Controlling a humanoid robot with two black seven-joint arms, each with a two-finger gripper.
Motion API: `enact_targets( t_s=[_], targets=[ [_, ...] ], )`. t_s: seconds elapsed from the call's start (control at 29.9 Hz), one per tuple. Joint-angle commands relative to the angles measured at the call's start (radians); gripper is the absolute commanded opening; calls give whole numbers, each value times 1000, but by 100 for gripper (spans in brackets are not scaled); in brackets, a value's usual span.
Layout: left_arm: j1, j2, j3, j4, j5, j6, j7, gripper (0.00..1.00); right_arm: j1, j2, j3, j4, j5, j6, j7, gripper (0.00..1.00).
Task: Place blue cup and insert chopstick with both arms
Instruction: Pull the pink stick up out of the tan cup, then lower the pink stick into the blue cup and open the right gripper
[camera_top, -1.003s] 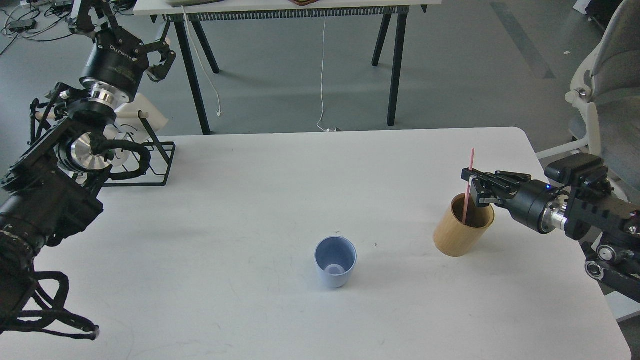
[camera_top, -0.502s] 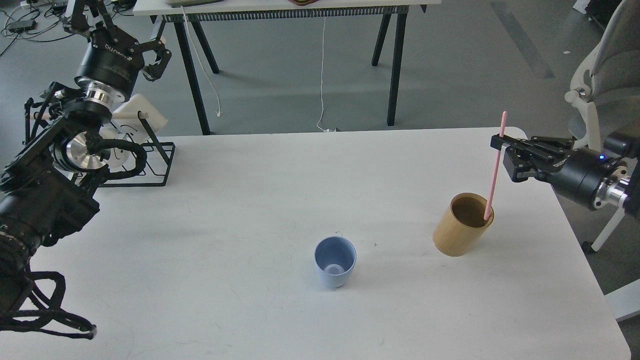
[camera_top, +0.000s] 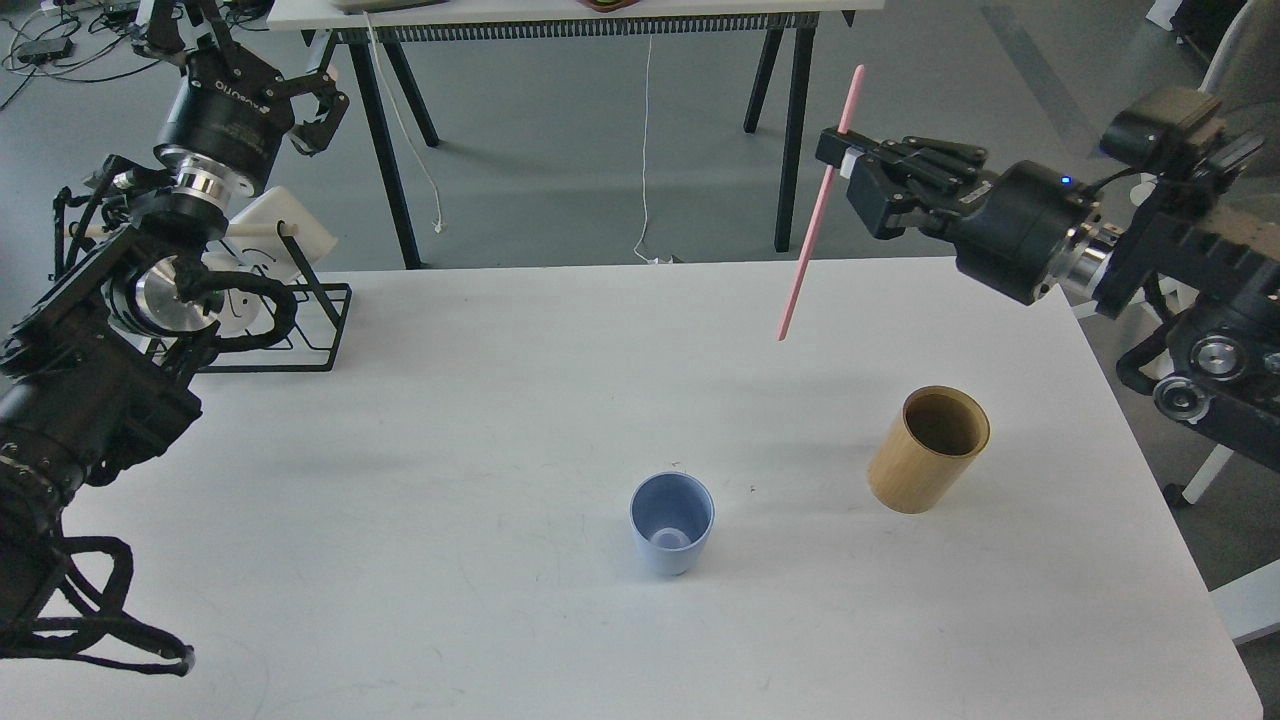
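The blue cup (camera_top: 671, 534) stands upright and empty on the white table (camera_top: 500, 420), near the front middle. My right gripper (camera_top: 838, 158) is shut on the pink chopstick (camera_top: 816, 222) and holds it in the air above the table's far right part. The stick hangs tilted, its lower tip left of and well above the tan wooden holder (camera_top: 928, 448). My left gripper (camera_top: 322, 100) is raised at the far left beyond the table edge, fingers spread and empty.
A black wire rack (camera_top: 300, 320) with a white mug (camera_top: 272, 238) stands at the table's back left, close under my left arm. A second table's legs (camera_top: 790, 120) stand behind. An office chair is at the far right.
My right gripper has lifted the pink chopstick out of the tan holder and carried it up and to the left. The left arm has barely moved. The blue cup has stayed put.
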Motion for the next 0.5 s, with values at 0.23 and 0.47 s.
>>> enact_targets(
  t_s=[0.23, 0.47],
  targets=[
    [3, 1, -12, 2, 0, 0, 2, 100, -20, 145, -157, -25, -8, 6, 4, 1],
    [3, 1, -13, 2, -1, 0, 2, 100, -32, 192, -160, -57, -8, 6, 7, 0]
  ],
)
